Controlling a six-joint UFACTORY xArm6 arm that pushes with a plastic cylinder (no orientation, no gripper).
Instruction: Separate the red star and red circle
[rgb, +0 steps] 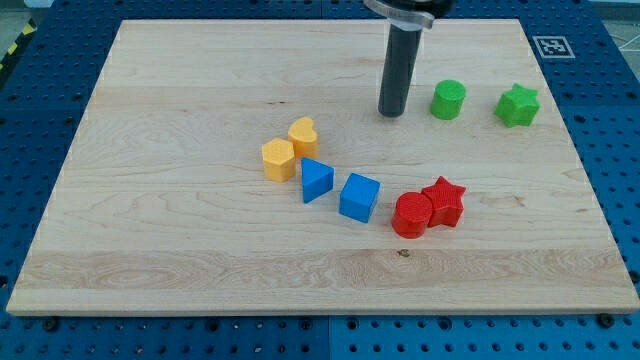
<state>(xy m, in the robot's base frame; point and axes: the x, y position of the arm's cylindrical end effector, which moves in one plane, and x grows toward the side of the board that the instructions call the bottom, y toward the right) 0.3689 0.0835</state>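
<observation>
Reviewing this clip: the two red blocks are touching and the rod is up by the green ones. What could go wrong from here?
1. The red circle and red star touch, so a push on one probably drags both along.
2. My tip sits just left of the green circle; swinging toward the view's right could knock it.
3. Shoving the red circle toward the view's left may hit the blue cube.

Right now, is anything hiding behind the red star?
Nothing shows behind the red star, only bare wooden board. The red circle touches its left side. My tip is further back, beside the green circle.
</observation>
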